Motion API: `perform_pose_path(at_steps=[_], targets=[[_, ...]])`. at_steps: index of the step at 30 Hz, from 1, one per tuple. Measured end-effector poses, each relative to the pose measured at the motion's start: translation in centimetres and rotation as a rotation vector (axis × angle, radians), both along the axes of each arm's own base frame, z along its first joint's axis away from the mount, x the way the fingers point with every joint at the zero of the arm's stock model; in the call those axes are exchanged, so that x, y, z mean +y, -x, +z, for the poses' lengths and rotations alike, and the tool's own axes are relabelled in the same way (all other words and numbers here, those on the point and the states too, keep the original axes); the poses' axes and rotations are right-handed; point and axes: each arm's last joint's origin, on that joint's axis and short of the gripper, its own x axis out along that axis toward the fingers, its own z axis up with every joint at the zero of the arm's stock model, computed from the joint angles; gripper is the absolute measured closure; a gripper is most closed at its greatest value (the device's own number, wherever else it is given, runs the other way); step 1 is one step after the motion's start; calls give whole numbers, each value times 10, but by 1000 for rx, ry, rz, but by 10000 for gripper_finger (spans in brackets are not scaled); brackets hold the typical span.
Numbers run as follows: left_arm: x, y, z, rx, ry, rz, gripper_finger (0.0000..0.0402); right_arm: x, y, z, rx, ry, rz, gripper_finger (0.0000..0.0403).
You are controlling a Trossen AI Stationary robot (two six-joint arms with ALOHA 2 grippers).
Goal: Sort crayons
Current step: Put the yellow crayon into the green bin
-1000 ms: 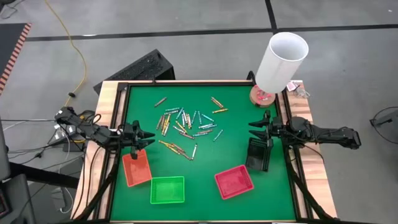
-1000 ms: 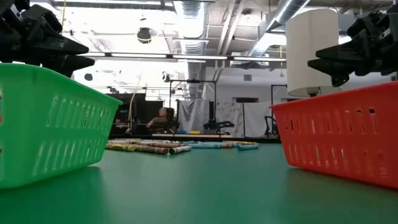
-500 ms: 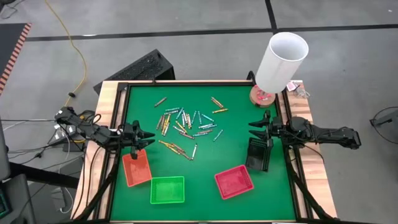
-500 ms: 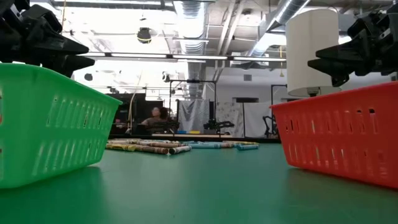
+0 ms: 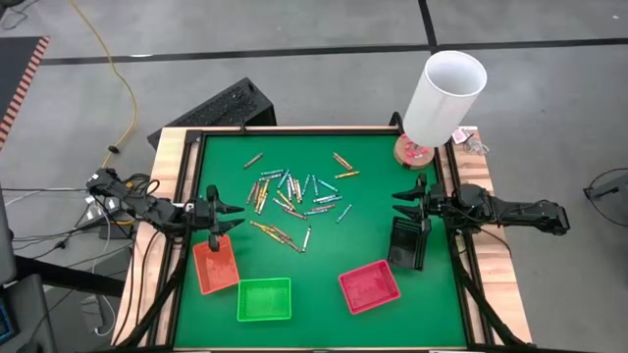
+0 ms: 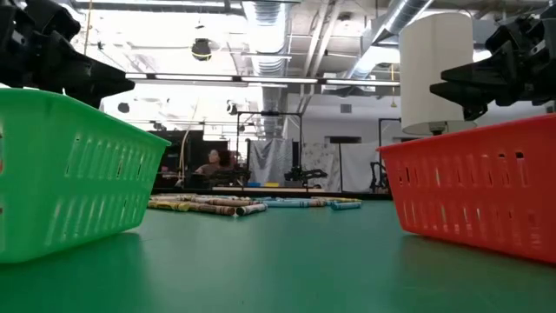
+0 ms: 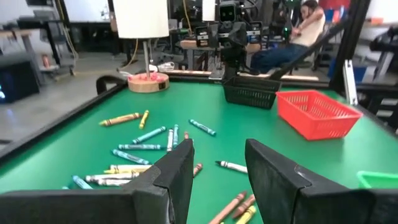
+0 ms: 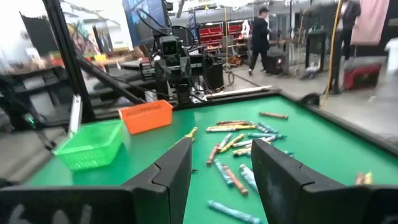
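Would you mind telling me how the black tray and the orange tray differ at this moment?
The black tray sits at the table's right edge, below the right gripper; the orange tray sits at the left edge, below the left gripper. The black one looks narrower than the orange one. Both lie apart from the crayons mid-table.

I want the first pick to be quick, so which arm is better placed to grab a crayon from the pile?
Probably the left. The left gripper, open and empty, hovers beside the nearest crayons; the right gripper is over the black tray, farther away.
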Motion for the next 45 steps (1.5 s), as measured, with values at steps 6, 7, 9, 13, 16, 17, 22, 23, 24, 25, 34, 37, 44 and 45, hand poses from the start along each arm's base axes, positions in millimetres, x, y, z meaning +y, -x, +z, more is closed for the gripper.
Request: perform_pose_path(at_steps=[6,7,9,13,16,17,22,23,24,25,34,37,44,45], targets=[[0,0,0,2,-15,0,267,-1,0,0,31,279,-25,226],[0,0,0,-1,7,0,267,-1,0,0,33,294,-25,226],[0,0,0,-11,64,-2,267,-1,0,0,32,299,-25,226],[0,0,0,-21,105,6,267,1,0,0,2,36,18,226],[0,0,0,-23,118,6,267,2,0,0,-24,-229,37,226],[0,0,0,-26,135,2,267,2,0,1,-33,-264,26,226],[1,0,1,-29,128,9,267,-1,1,8,-138,-382,-53,226],[1,0,1,-28,121,9,267,-2,1,8,-145,-383,-77,226],[1,0,1,-27,114,9,267,-3,1,8,-148,-385,-105,226],[1,0,1,-26,112,9,267,-3,1,8,-154,-387,-133,226],[0,0,2,-36,136,-11,267,-8,9,41,-417,-466,-242,226],[0,0,2,-44,153,-16,267,-8,10,66,-426,-356,-261,226],[1,1,13,-146,153,1,267,-10,-31,115,-167,-66,-353,226],[2,1,16,-167,144,5,267,-11,-41,122,-108,-19,-361,226]])
